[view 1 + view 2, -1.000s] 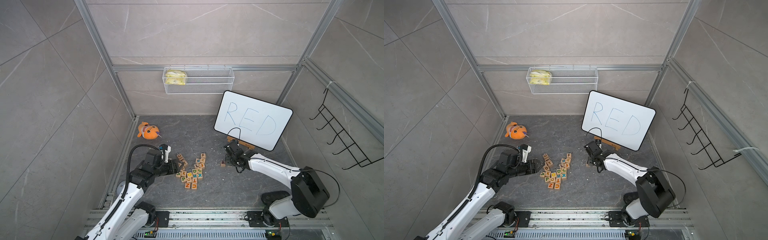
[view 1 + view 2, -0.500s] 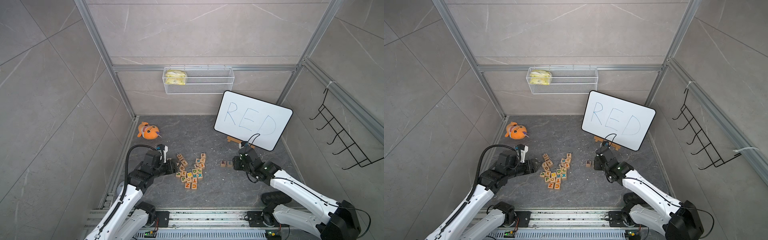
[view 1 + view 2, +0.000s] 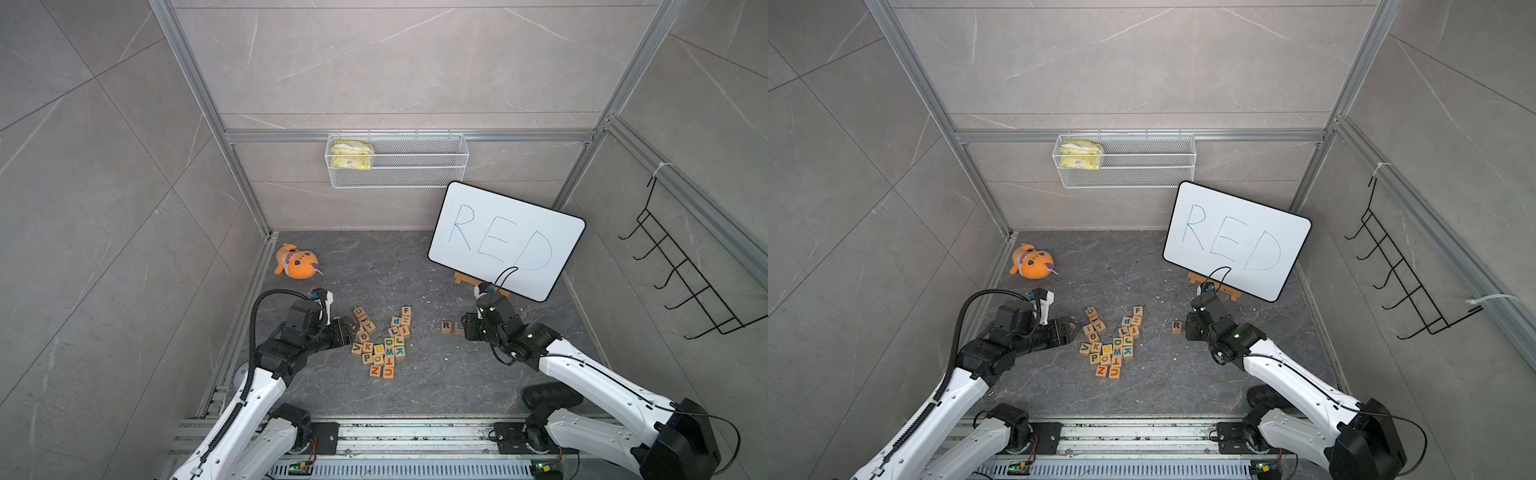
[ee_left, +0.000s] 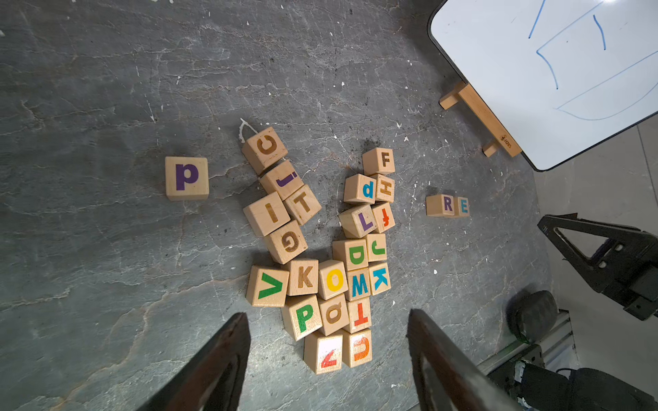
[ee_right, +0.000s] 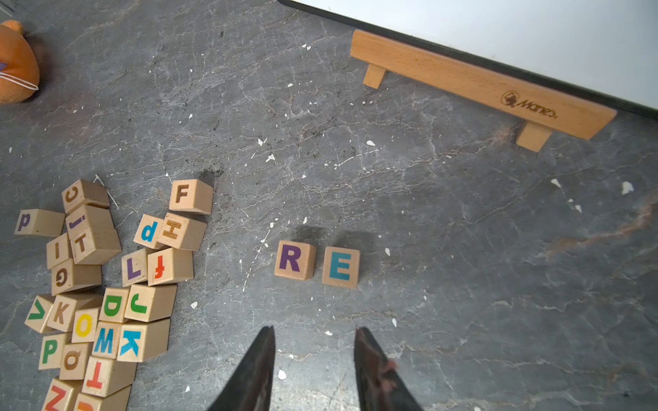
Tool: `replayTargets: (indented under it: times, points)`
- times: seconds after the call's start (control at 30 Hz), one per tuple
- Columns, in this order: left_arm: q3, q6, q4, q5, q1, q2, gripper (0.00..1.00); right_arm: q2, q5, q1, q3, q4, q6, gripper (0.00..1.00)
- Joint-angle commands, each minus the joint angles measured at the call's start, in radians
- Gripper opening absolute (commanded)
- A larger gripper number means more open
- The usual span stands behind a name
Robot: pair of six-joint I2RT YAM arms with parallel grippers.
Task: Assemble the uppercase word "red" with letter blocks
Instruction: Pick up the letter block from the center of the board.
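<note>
Right wrist view: right gripper [image 5: 314, 328] has backed off, fingers parted and empty, leaving E block [image 5: 340, 267] just beside R block [image 5: 294, 259]; left gripper [image 4: 327, 313] gapes empty too; only D block [image 5: 113, 305] remains, in the pile [image 5: 99, 284] well apart from R block.

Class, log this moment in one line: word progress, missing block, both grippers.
placed: R block, E block side by side; missing: D block, in pile; left gripper: open; right gripper: open
</note>
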Motion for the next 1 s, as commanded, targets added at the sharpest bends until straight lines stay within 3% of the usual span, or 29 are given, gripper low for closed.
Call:
replayTargets:
  times: [0.0, 0.6, 0.83, 0.97]
  points:
    - [0.033, 0.018, -0.016, -0.001, 0.008, 0.009, 0.73, 0.012, -0.011, -0.002, 0.007, 0.006, -0.022, 0.39]
    - [0.036, 0.014, -0.025, -0.009, 0.016, 0.017, 0.73, 0.048, -0.063, 0.027, 0.041, 0.022, -0.037, 0.39]
    - [0.057, 0.005, -0.061, -0.05, 0.017, 0.039, 0.74, 0.214, 0.053, 0.216, 0.181, -0.031, -0.049, 0.38]
    - [0.065, 0.006, -0.075, -0.075, 0.019, 0.044, 0.74, 0.332, 0.038, 0.312, 0.252, 0.0, -0.028, 0.38]
